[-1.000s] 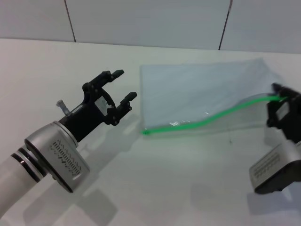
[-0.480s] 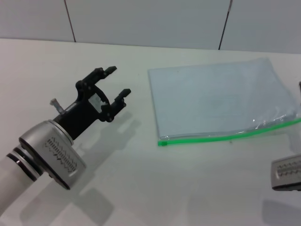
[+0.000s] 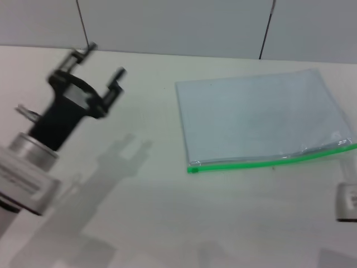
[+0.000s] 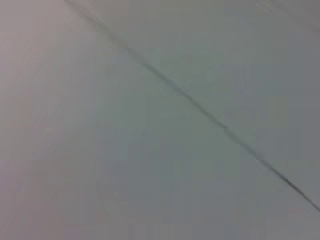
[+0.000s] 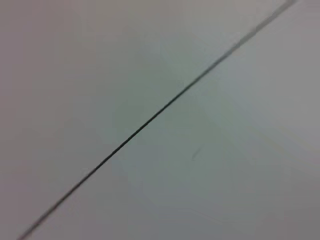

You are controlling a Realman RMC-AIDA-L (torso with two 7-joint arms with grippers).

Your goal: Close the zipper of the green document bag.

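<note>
On the table, green document bag lies flat.

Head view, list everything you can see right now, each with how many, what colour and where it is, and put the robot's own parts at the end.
green document bag: one, translucent pale blue-grey, lying flat on the table, right of centre.
zipper: one, bright green strip, along the bag's edge nearest the robot, running from its left corner to the picture's right edge.
table: one, white, fills most of the view.
wall: one, pale grey panels with dark seams, behind the table.
left gripper: one, black fingers on a silver wrist, open, raised over the table's left side, well apart from the bag.
right arm: one, only a silver bit at the right edge, below the zipper's end; its gripper is out of sight.
</note>
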